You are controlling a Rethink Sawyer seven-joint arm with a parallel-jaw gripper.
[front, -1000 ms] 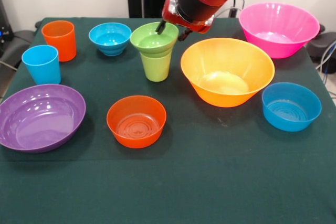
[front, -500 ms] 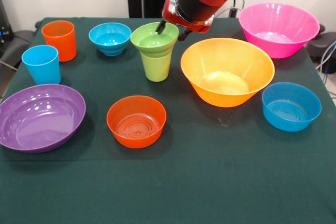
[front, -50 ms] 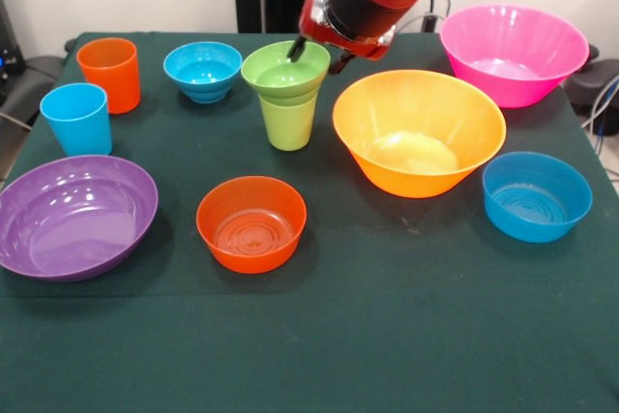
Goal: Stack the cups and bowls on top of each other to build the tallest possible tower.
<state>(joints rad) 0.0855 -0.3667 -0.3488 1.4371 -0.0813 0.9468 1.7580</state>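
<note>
In the front view, the only one we have, we find almost nothing changed from half a second ago: the gripper [front, -50 ms: 316, 55] still hangs at the far rim of the small green bowl [front, -50 ms: 284, 70], which sits nested on the lime green cup [front, -50 ms: 288, 121] as the tower near the worktop's [front, -50 ms: 387, 336] middle, and we see its two dark fingers [front, -50 ms: 297, 48] spread, one at the rim's inside, one beyond it. We count three cups, lime green, orange [front, -50 ms: 109, 73] and light blue [front, -50 ms: 76, 118], and seven bowls: small green, small blue [front, -50 ms: 202, 71], medium orange [front, -50 ms: 251, 223], medium blue [front, -50 ms: 537, 196], purple [front, -50 ms: 73, 217], yellow-orange [front, -50 ms: 419, 131], pink [front, -50 ms: 513, 53].
</note>
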